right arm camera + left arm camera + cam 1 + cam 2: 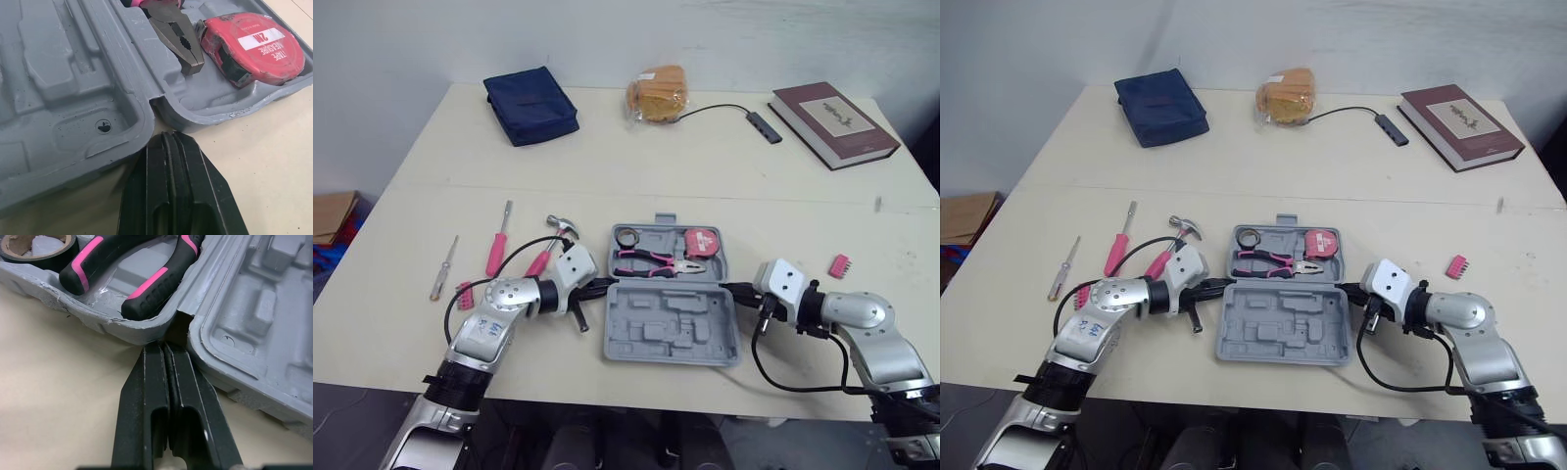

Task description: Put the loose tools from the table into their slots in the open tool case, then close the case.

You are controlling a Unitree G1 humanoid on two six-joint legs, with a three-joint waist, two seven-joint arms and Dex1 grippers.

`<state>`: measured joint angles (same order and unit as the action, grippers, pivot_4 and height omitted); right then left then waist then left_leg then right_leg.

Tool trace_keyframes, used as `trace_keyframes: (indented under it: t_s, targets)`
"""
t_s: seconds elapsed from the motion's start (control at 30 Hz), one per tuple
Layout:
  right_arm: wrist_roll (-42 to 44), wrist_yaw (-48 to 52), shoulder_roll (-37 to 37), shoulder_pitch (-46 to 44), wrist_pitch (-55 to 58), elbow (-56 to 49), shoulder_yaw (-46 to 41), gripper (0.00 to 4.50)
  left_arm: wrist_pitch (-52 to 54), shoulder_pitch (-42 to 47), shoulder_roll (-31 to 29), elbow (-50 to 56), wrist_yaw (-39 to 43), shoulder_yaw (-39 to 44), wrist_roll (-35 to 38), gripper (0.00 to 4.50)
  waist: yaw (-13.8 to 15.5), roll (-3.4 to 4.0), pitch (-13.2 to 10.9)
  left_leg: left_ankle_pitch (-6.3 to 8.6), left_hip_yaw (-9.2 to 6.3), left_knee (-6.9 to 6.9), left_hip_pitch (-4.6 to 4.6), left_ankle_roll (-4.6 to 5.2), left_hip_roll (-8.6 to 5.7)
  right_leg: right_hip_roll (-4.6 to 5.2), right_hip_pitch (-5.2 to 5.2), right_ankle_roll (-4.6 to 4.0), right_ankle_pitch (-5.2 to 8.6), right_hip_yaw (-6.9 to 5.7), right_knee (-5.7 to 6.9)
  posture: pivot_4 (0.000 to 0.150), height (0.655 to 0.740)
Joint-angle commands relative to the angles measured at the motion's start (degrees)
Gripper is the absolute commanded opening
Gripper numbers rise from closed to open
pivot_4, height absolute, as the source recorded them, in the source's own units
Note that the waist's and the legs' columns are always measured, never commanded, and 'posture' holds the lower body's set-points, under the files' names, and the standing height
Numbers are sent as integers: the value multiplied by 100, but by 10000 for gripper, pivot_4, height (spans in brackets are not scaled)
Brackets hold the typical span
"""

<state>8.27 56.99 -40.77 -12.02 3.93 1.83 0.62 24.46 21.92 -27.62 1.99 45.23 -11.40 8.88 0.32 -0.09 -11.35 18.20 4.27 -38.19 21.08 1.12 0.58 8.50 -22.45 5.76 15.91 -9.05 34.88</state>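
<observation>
Left claw (164, 346), fingers pressed together, tips at the hinge notch of the open tool case (636, 333); right claw (166, 136) likewise closed at the opposite hinge end. Hammer (563, 227) lies on the table (705, 166), handle partly hidden behind the left arm.

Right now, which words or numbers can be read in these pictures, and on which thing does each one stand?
"TAPE MEASURE": on the label of the red tape measure, which lies in the grey case.
"2M": on the same label.
Print on the cover of the book: too small to read.
</observation>
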Motion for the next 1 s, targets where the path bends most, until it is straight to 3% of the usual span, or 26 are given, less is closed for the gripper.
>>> trace_keyframes:
  t_s: [0.03, 0.2, 0.4, 0.5, 0.6, 0.73, 0.77, 0.8, 1.0]
  targets:
    - [19, 61, 53, 68, -55, -98, 143, 0, 110, -83, 44, -46, 49, -163, -54, 189, 0, 0, 0, 0, 0, 0, 0, 0, 0, 0, 0, 0, 0, 0, 0, 1500, 7400]
    - [-10, 94, -183, 142, -190, 54, -65, 0, -121, -138, -214, -36, 134, 41, -88, 189, -2, -1, 1, 0, 0, 0, -1, 0, 0, 0, 0, 0, 0, 1, 2, 1500, 7400]
    - [646, 369, -759, 618, -417, 258, -1169, 0, -712, -543, -637, 547, 374, 1092, 563, 189, 22, -1, -1, 1, 0, 1, 7, 3, 0, 2, -2, 0, 0, -2, -8, 1500, 7400]
    - [1002, 496, -1075, 1001, -182, 231, -1860, 10392, -757, -920, -880, 865, 752, 1898, 1282, 8672, 77, 1, -3, 3, -1, 0, 8, 5, 2, 3, -2, -3, -2, -3, -11, 1500, 7400]
    - [1040, 469, -1196, 1215, -166, 206, -2131, 24084, -828, -1142, -1018, 939, 902, 2292, 1567, 21435, 91, 1, -2, 4, 0, 0, 7, 5, 3, 3, -2, -4, -2, -2, -16, 1500, 7400]
    - [990, 332, -1235, 1842, -1223, 743, -3423, 44099, -1402, -1879, -1840, -341, 1086, 4140, 1614, 39074, 85, 2, -4, 11, 12, 9, 3, -4, 13, -1, -10, -11, -1, -2, -32, 1500, 7400]
    - [993, 384, -1230, 2000, -1537, 925, -3635, 45000, -1569, -1996, -1996, -710, 1073, 4454, 1590, 43523, 84, 2, -4, 13, 18, 12, 5, -7, 16, -6, -20, -19, 4, -6, -32, 1500, 7400]
    - [1054, 449, -1219, 2111, -1697, 1094, -3804, 45000, -1663, -2066, -2108, -1003, 1017, 4690, 1591, 44410, 87, 2, -4, 14, 23, 14, 8, -9, 20, -9, -26, -23, 6, -8, -29, 1500, 7400]
    - [840, 72, -1524, 2273, -2491, 2750, -4493, 45000, -2313, -2393, -2615, -2634, 851, 5623, 1441, 44410, 84, 3, -4, 48, 40, 4, -4, 25, 17, 6, -15, -11, -6, 9, -46, 1500, 7400]
